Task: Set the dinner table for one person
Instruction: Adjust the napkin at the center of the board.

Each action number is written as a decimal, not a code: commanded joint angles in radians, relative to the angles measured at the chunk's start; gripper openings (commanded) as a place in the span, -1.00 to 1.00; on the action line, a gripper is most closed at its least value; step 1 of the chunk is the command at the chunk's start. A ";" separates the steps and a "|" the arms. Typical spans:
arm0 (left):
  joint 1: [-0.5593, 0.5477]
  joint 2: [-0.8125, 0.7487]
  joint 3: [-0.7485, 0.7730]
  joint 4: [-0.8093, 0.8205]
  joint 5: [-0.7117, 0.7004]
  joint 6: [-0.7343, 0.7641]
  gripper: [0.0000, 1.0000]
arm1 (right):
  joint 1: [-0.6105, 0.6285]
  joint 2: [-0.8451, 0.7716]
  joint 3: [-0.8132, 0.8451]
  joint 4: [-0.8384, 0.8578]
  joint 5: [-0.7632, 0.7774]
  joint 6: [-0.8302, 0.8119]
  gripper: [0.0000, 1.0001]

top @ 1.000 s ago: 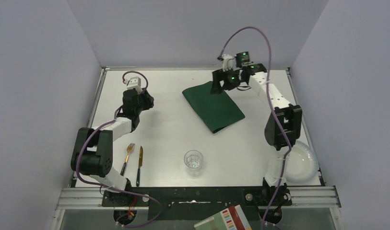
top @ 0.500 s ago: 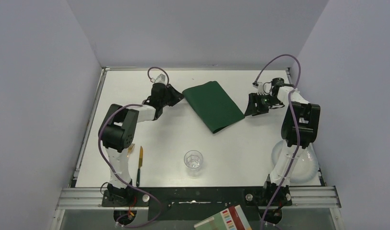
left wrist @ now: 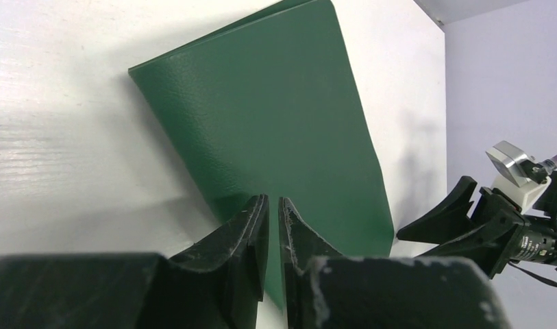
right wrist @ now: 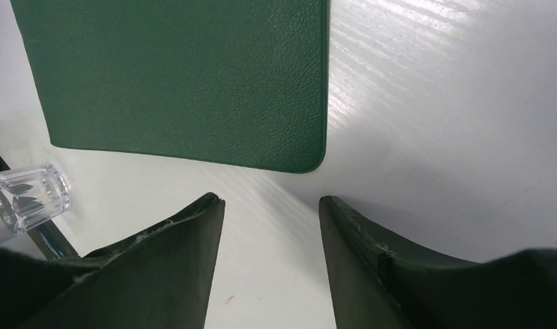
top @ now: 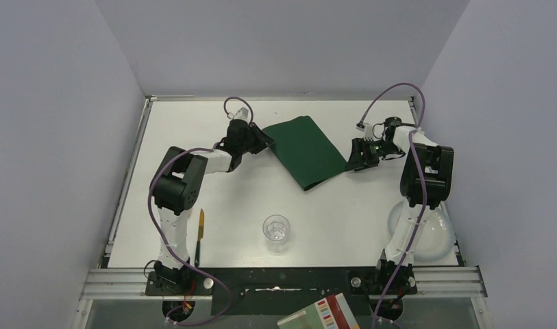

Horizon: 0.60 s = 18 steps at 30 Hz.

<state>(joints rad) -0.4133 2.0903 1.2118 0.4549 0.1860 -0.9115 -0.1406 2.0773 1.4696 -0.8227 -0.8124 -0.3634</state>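
Carefully drag the placemat [left wrist: 262, 103] flat toward the glass [top: 276, 229]: left pincer [left wrist: 273, 202] clenched at its edge, right pincer [right wrist: 270, 200] agape.

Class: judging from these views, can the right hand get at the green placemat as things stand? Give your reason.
Probably yes: the right hand hangs open just off a corner of the placemat, with only bare table between them.

I see open white dinner table [top: 193, 123] between the green placemat [top: 305, 152] and the near edge, broken only by the glass [top: 276, 232] at centre and the knife [top: 199, 236] by the left arm's base. The left gripper [top: 267, 142] and right gripper [top: 349, 161] crowd the mat's two sides, and the plate [top: 436, 233] fills the near right corner.
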 commanded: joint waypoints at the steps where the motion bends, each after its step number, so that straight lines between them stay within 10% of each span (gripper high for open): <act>1: -0.006 0.001 0.007 0.022 -0.015 0.026 -0.79 | 0.002 0.009 -0.005 0.036 -0.016 -0.012 0.09; 18: -0.007 0.053 -0.039 0.039 -0.025 0.062 -1.00 | 0.001 0.025 -0.008 0.079 0.003 0.005 0.22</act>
<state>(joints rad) -0.4137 2.1258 1.1778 0.4679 0.1608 -0.8749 -0.1406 2.0880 1.4693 -0.7998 -0.8486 -0.3538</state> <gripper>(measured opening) 0.009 0.589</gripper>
